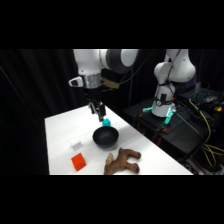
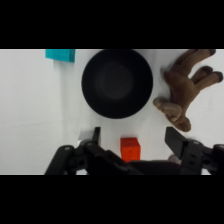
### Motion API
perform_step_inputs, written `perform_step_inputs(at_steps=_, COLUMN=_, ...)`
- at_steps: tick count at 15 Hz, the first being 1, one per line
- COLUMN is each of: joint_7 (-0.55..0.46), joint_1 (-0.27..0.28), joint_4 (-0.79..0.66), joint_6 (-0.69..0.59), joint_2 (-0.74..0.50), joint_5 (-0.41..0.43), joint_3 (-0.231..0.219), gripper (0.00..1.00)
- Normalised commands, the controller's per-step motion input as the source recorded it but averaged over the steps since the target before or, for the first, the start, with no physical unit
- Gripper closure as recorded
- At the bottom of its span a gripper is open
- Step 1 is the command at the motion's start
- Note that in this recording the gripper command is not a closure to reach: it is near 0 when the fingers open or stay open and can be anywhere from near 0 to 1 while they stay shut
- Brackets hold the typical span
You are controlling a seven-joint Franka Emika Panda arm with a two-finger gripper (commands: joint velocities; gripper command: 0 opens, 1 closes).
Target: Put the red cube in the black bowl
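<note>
The red cube (image 1: 78, 161) lies on the white table near its front left, away from the black bowl (image 1: 105, 136) at the middle. My gripper (image 1: 97, 109) hangs in the air above the table behind the bowl, holding nothing. From the wrist, the bowl (image 2: 117, 82) shows from above with nothing in it, and the red cube (image 2: 130, 148) lies on the table far below. The cube shows between the two fingers of the open gripper (image 2: 132, 132).
A teal cube (image 1: 106, 121) sits just behind the bowl. A small white block (image 1: 76, 145) lies left of the bowl, and a brown plush toy (image 1: 122, 161) lies in front of it. The table's right edge (image 1: 165, 150) borders dark equipment and cables.
</note>
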Motion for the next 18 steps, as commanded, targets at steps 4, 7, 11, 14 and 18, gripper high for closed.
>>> perform_step_inputs(at_steps=4, joint_7=0.11, joint_1=0.086, joint_4=0.55, joint_6=0.12, joint_2=0.48, joint_5=-0.061, joint_3=0.034, gripper=0.00)
perform_step_inputs(at_steps=7, joint_7=0.08, joint_1=0.067, joint_4=0.50, joint_6=0.11, joint_2=0.40, joint_5=-0.095, joint_3=0.005, gripper=0.00)
perform_step_inputs(at_steps=11, joint_7=0.03, joint_1=0.002, joint_4=0.46, joint_6=0.13, joint_2=0.39, joint_5=-0.066, joint_3=-0.019, gripper=0.00)
perform_step_inputs(at_steps=14, joint_7=-0.01, joint_1=-0.042, joint_4=0.44, joint_6=0.13, joint_2=0.40, joint_5=0.014, joint_3=0.007, gripper=0.00)
perform_step_inputs(at_steps=18, joint_7=-0.04, joint_1=-0.057, joint_4=0.41, joint_6=0.10, joint_2=0.37, joint_5=0.068, joint_3=0.047, gripper=0.00)
